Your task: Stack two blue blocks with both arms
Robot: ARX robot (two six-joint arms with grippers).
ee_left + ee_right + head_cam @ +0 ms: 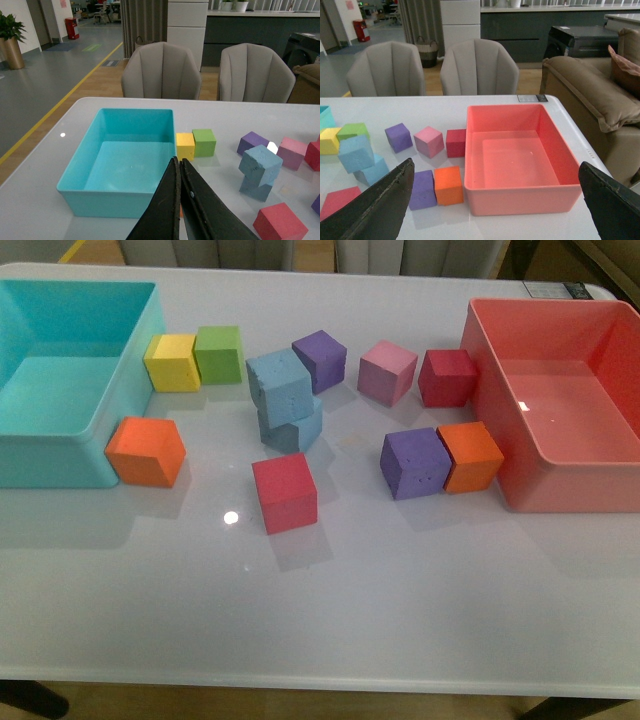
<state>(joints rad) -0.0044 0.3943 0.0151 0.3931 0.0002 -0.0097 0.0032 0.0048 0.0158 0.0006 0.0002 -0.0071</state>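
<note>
Blue blocks are stacked: upper blue block (280, 381) sits on the lower blue block (294, 427), twisted a bit and overhanging toward the turquoise bin (60, 458). Stack is mid-table, just in front of the purple block (321, 360) and behind the red block (285, 492). Nothing of mine touches it.

My left gripper (180, 172): jaws pressed together, holding nothing, held high and level, back from the turquoise bin. From that wrist camera the stack shows well off to the side, apart from me.

My right gripper (495, 185): jaws spread wide, nothing between them, held high and level, back from the pink bin (520, 200).

Neither arm shows in the front view.

Rest of the table:
- yellow block (172, 362) and green block (219, 353) touching side by side, against the turquoise bin
- orange block (146, 451) at that bin's near corner
- pink block (387, 372) and dark red block (447, 377) near the pink bin
- second purple block (414, 463) touching a second orange block (469, 456), which is just beside the pink bin
</note>
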